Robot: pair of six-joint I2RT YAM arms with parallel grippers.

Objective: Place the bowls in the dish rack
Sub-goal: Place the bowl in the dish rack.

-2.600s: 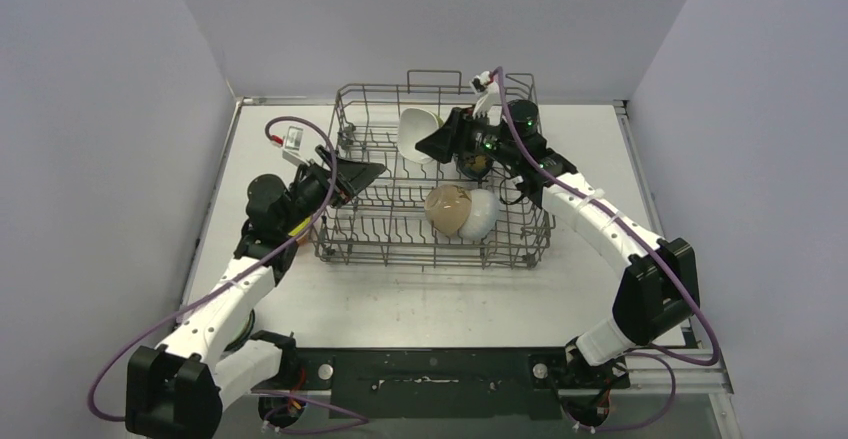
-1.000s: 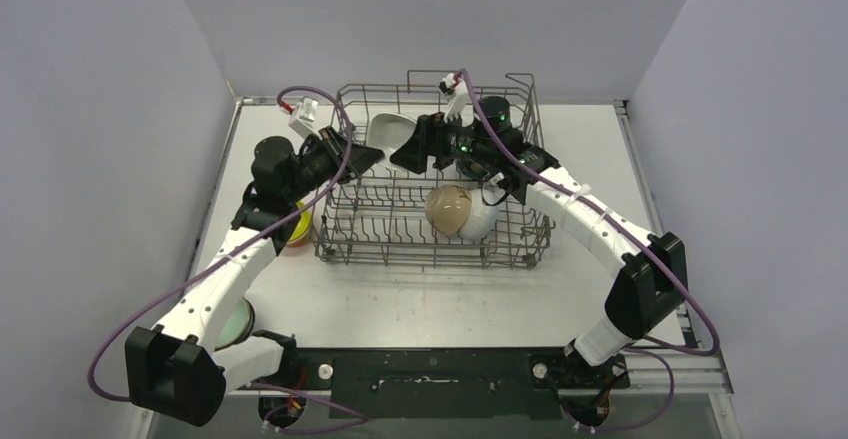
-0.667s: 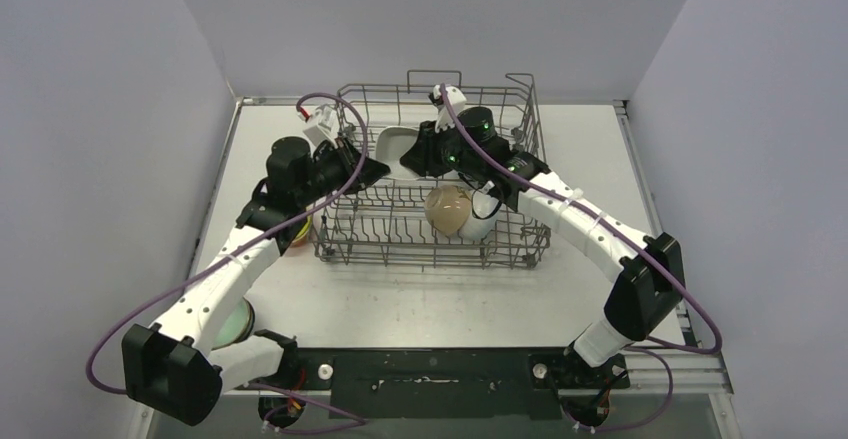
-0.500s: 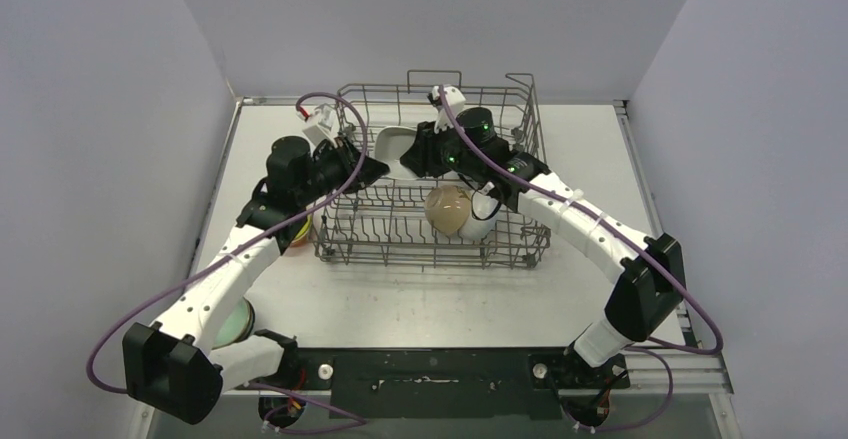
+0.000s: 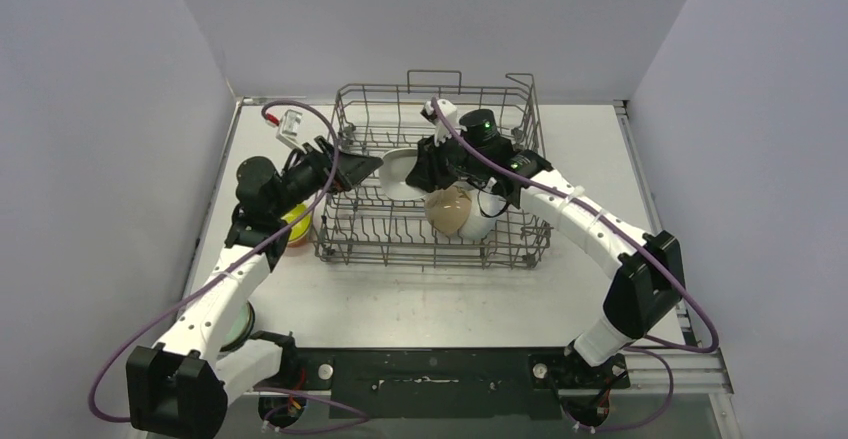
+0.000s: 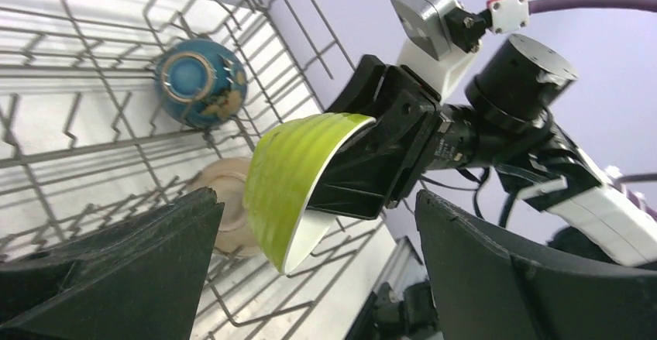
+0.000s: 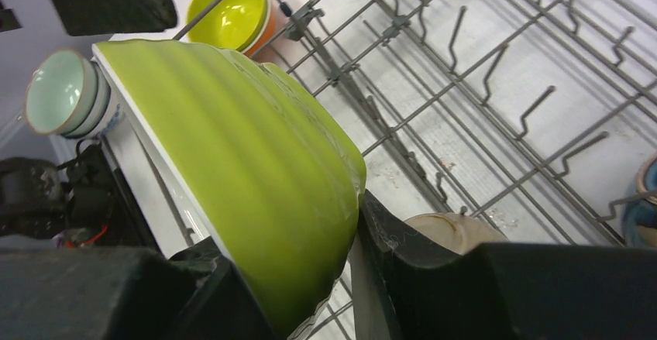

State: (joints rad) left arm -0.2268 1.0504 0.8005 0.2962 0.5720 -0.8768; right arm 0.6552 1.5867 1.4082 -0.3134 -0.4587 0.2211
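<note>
The grey wire dish rack (image 5: 430, 255) stands mid-table. My right gripper (image 5: 418, 163) is shut on a lime bowl (image 5: 397, 171) with a white inside, held tilted over the rack's left middle. In the right wrist view the lime bowl (image 7: 248, 162) fills the space between my right gripper's (image 7: 290, 266) jaws. My left gripper (image 5: 360, 167) is open and empty at the rack's left rim, facing the lime bowl (image 6: 294, 181). A beige bowl (image 5: 447, 209) and a white bowl (image 5: 482, 221) lean in the rack. A blue-patterned bowl (image 6: 200, 83) sits at its far side.
A yellow bowl (image 7: 232, 13) nested in an orange one (image 5: 297, 227) stands on the table left of the rack. A stack topped by a pale green bowl (image 7: 62, 92) sits near the left arm's base (image 5: 236, 325). Upright tines (image 7: 534, 108) line the rack floor.
My right gripper carried the lime bowl from the rack's back to the left, then forward and lower over the middle. My left arm stayed at the rack's left rim, then drew its wrist back left.
</note>
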